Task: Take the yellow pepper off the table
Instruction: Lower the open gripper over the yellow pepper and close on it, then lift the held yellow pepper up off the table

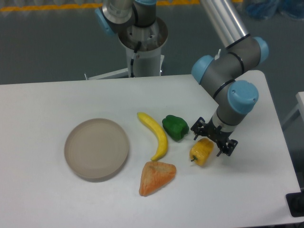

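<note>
The black metal fingers (pixel 223 142) of the gripper (pixel 212 136) stood spread apart, one at the upper left of the yellow pepper (pixel 202 151) and one at its right, with the pepper's top reaching up between them. The pads were not pressing on its skin. The pepper lay on the table (pixel 42 199), right of centre, lumpy and glossy, yellow-orange, with a short dark stem poking out at its lower left.

Above the gripper the arm (pixel 228 66) rose in matte grey cylindrical links with smooth light-blue caps on the joints and a polished silver tube running up out of frame.

Just beside the yellow pepper, to its upper left and apart from it, sat one green pepper (pixel 175 127), deep green, shiny and knobbly. Left of that lay one banana (pixel 156 134), long, curved and smooth, bright yellow. Below the banana's lower tip rested one orange wedge (pixel 156 176), roughly triangular, with a grainy, mottled surface. Well to the left sat one plate (pixel 96 149), round, shallow and dull beige with a low rim.

The tabletop was plain white and matte, with a rounded corner showing at the far right. Behind it stood the arm's base (pixel 141 42), a pale column with a metal collar.
</note>
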You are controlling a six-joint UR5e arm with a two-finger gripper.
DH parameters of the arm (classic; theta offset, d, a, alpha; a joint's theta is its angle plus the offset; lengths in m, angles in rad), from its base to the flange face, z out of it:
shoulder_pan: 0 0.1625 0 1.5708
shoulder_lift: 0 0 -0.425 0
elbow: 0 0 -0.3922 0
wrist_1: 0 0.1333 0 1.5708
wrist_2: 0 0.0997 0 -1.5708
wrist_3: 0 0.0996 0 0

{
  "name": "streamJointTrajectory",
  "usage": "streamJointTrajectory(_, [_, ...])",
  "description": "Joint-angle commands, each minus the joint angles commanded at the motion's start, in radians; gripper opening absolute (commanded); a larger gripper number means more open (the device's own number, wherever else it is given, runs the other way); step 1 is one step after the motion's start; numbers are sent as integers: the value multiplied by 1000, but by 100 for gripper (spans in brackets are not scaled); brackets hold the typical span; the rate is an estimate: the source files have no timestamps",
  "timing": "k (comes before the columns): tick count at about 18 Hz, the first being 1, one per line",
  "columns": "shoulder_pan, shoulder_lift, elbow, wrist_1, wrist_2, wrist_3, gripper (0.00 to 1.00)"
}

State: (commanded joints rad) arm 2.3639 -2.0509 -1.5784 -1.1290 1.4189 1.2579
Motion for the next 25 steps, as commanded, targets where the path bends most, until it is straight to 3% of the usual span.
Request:
streamJointTrajectory(1, [0, 0, -6, 0, 2, 0, 100])
streamJointTrajectory(2, [0, 0, -14, 0, 0, 0, 91])
streamJointTrajectory(4, [0, 2, -12, -2, 5, 0, 49])
streamJointTrajectory(7, [2, 11, 0, -2, 9, 0, 16])
streamJointTrajectory(10, [15, 38, 23, -6, 12, 2, 12])
streamJointTrajectory(15, [86, 136, 43, -15, 11, 21, 11])
streamJointTrajectory(17, [112, 147, 83, -78, 37, 72, 10])
streamJointTrajectory(19, [117, 150, 154, -173, 183, 119, 5])
streamJointTrajectory(20, [121, 146, 199, -242, 198, 139, 5])
streamJointTrajectory(22, [143, 143, 251, -307, 199, 207, 8])
streamJointTrajectory(25, [146, 141, 259, -307, 195, 259, 9])
